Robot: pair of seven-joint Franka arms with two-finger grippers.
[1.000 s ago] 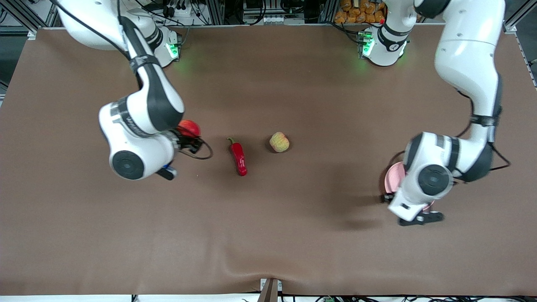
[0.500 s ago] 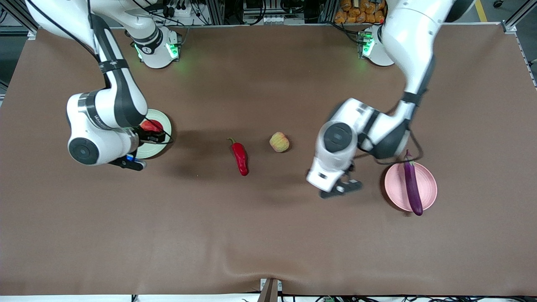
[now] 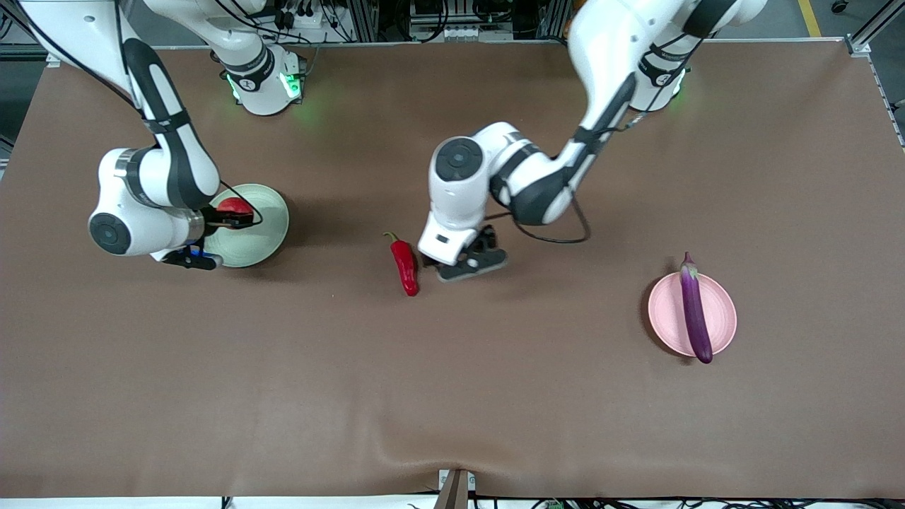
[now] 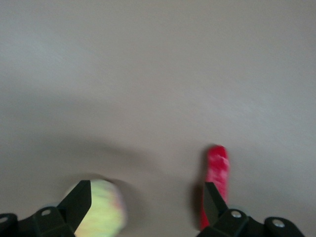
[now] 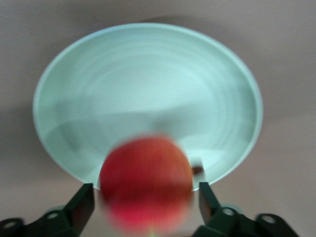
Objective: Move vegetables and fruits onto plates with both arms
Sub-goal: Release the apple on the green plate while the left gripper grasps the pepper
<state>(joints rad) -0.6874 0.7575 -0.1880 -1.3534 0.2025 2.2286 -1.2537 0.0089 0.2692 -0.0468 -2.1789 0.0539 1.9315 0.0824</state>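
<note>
The right pincer [image 3: 228,215] hangs over the pale green plate [image 3: 265,237], which sits on the brown counter [image 3: 452,396] toward the right arm's end. It is letting go of the bright red fruit [image 5: 146,182]; in the right wrist view the fruit fills the gap between the two black fingers, with the plate's ringed face spread out beneath it and the fruit over the plate's edge rather than its middle. In the front view the fruit [image 3: 235,206] shows over the plate's rim on the side toward the right arm's wrist.

The left pincer [image 3: 472,256] is well above the middle of the counter, just beside the red chili pepper [image 3: 405,265], on the side toward the left arm's end. Its fingers [image 4: 79,202] stand spread apart and hold nothing. In the left wrist view the yellowish-green fruit [image 4: 101,210] lies against one finger, partly inside the gap, while the chili pepper [image 4: 216,182] lies just past the other finger. In the front view that fruit is hidden under the left arm's wrist.

The pale pink plate [image 3: 670,314] lies toward the left arm's end, nearer the front camera than the chili. The purple eggplant [image 3: 694,311] rests across it, both tips reaching over the rim, well apart from either pincer.
</note>
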